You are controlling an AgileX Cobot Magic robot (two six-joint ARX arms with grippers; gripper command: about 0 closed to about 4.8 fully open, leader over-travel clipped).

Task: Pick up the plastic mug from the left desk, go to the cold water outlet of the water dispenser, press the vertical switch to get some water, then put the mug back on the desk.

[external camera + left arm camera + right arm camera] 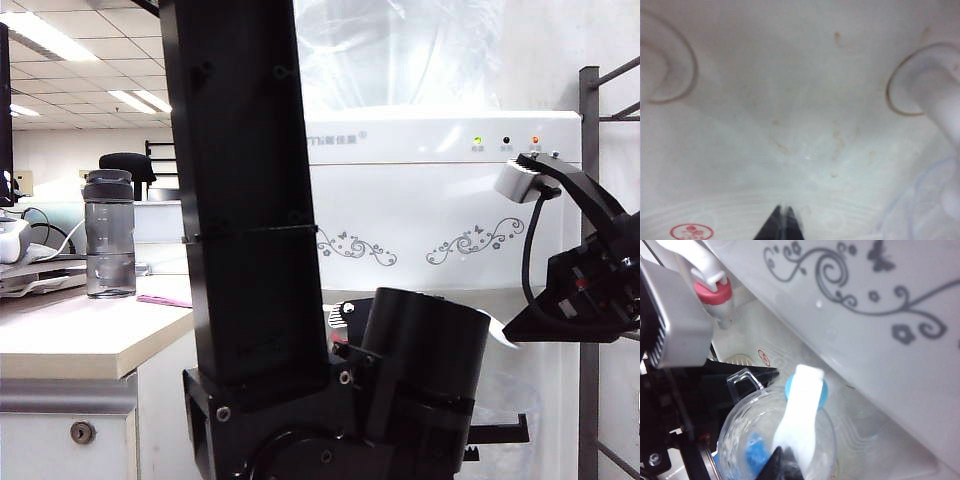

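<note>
Room: an office with ceiling light panels, seen past a black arm column that fills the middle of the exterior view.
Desk [70, 345]: pale top at the left of the exterior view, white cabinet front with a keyhole below; a smoky-grey bottle [109, 233] with a black lid stands upright on it.
Dispenser [440, 190]: white box behind the arms, grey scrolls across its front, small lights near the top edge, a clear jug above.
Right arm, exterior view: at the right edge, its wrist camera raised, its black body pointing in toward the dispenser's recess.
Left gripper [783, 225]: left wrist view – two dark tips nearly closed with a narrow gap between them, close to the stained white wall of the recess.
Right gripper [782, 465]: right wrist view – dark tips low at the mug's rim; they are shut on nothing.
Mug [772, 440]: clear and dimpled, handle toward the black arm, mouth just under the blue-collared outlet [807, 390].
Switch [800, 415]: white lever hanging from the blue collar down over the mug's mouth.
Red tap [712, 292]: pink-red collar, further along the recess, apart from the mug.
</note>
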